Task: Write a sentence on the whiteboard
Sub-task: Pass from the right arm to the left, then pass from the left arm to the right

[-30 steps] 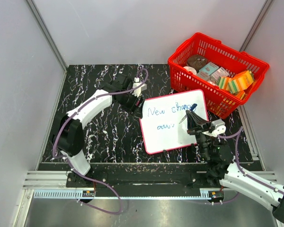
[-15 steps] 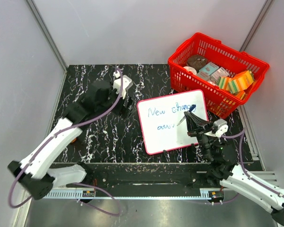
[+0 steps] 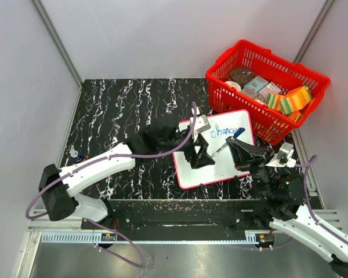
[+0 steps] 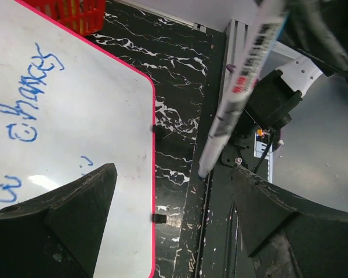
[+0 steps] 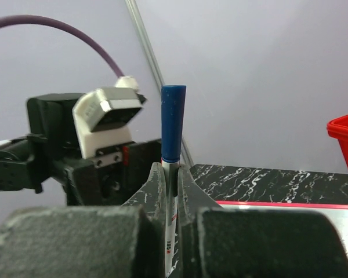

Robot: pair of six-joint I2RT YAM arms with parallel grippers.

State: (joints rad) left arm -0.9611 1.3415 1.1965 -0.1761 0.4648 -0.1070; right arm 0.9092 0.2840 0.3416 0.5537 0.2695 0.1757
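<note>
The whiteboard (image 3: 229, 165), white with a thin red rim, lies on the black marbled table in front of the basket. The sentence (image 3: 226, 131) shows as blue script "chances"; the rest is hidden under my left arm. In the left wrist view the board (image 4: 93, 110) fills the left side, with the script (image 4: 35, 81) and further strokes below it. My left gripper (image 3: 200, 157) hangs open and empty over the board's left half (image 4: 174, 191). My right gripper (image 3: 235, 149) is shut on a white marker with a blue cap (image 3: 237, 134) (image 5: 173, 121) (image 4: 243, 87), held over the board's right part.
A red basket (image 3: 223, 99) holding several boxes and sponges stands at the back right, touching the board's far corner. A small object (image 3: 75, 153) lies by the table's left edge. Grey walls close in both sides. The left gripper's white camera block (image 5: 107, 113) faces the right wrist.
My left arm has swung from the board's left edge to the right, over the board, covering "New". My right gripper has shifted upward, still holding the marker.
</note>
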